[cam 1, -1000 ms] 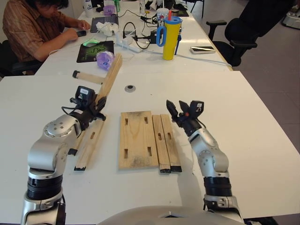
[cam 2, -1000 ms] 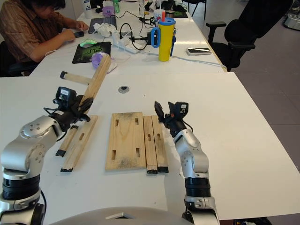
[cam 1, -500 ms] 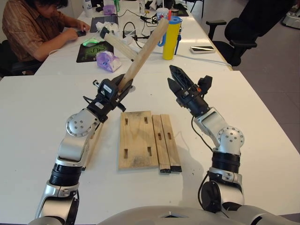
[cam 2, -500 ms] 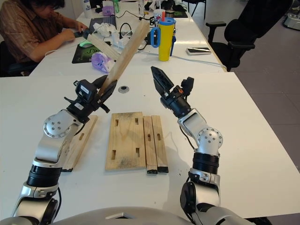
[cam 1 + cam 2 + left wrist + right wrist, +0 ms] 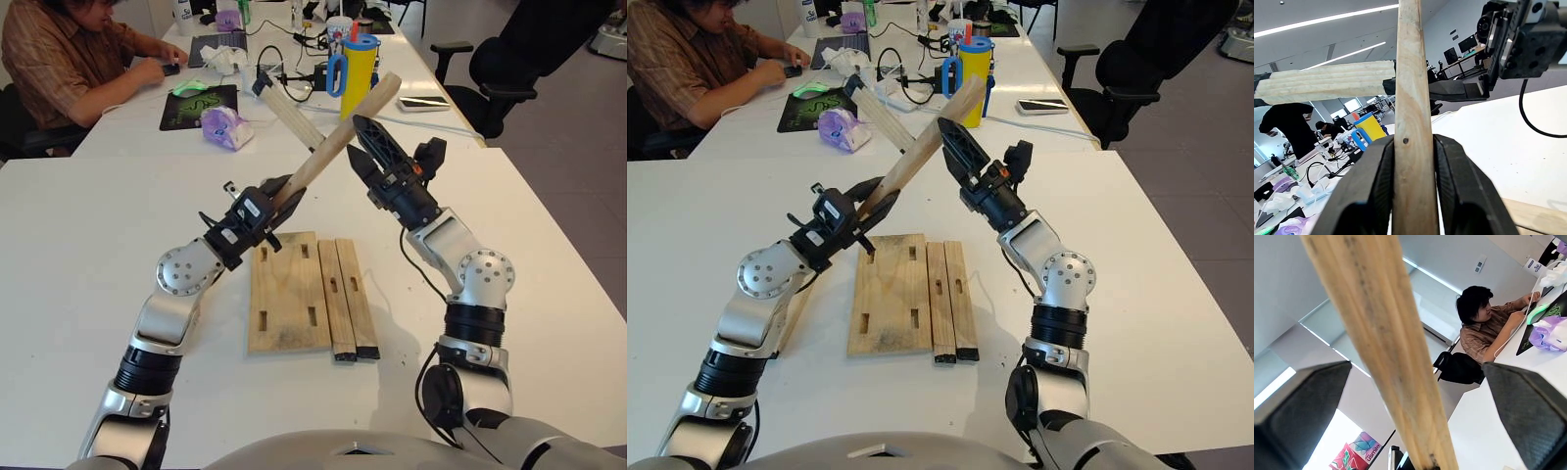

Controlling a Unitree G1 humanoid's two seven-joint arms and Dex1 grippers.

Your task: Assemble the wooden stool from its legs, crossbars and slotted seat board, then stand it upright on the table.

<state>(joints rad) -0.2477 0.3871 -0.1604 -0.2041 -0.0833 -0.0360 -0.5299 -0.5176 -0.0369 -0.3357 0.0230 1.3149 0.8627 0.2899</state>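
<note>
Above the board [image 5: 284,294], the left gripper [image 5: 274,204] was clenched on the lower end of the leg [image 5: 318,157]. The right gripper [image 5: 353,137] stood spread around its upper part, not gripping. A hasty closing could probably twist the leg loose. The white table [image 5: 78,255] carried two slats [image 5: 348,299]; a cluttered desk [image 5: 127,137] stood behind.

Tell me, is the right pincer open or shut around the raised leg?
Open. On the right pincer, both fingers stand spread either side of the leg, with clear gaps to the wood.
</note>
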